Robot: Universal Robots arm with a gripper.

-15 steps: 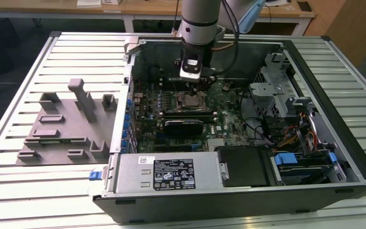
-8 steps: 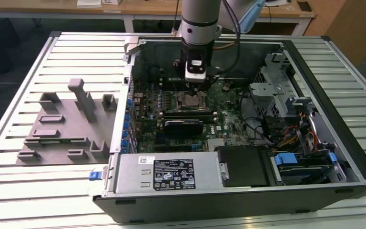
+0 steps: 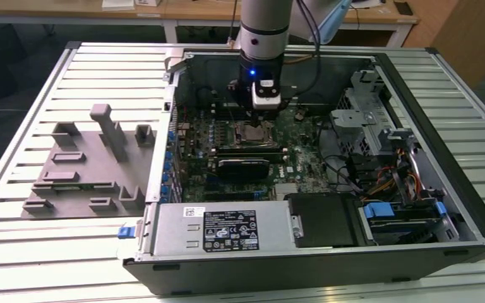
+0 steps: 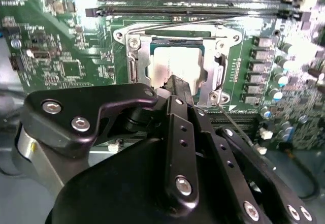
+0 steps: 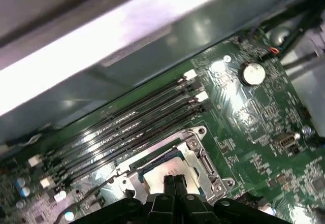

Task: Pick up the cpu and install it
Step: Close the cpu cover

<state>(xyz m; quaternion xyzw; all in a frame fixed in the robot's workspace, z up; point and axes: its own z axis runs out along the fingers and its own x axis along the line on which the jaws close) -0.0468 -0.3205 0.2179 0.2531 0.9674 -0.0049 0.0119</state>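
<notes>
Pale slatted metal forms the surface (image 3: 23,101), with wooden desks (image 3: 192,9) in the room behind. On it lie a grey fixture tray (image 3: 65,183) and an open computer case (image 3: 310,271). My hand (image 5: 174,183) hangs inside the case, its fingers pinched together with nothing between them, the tips over the cpu (image 4: 177,61); I cannot tell whether they touch it. The cpu lies flat in the socket frame (image 4: 138,56) on the motherboard (image 4: 66,36), shiny top upward. It is square, with no long axis, and its edges run parallel to the memory slots (image 5: 127,127).
</notes>
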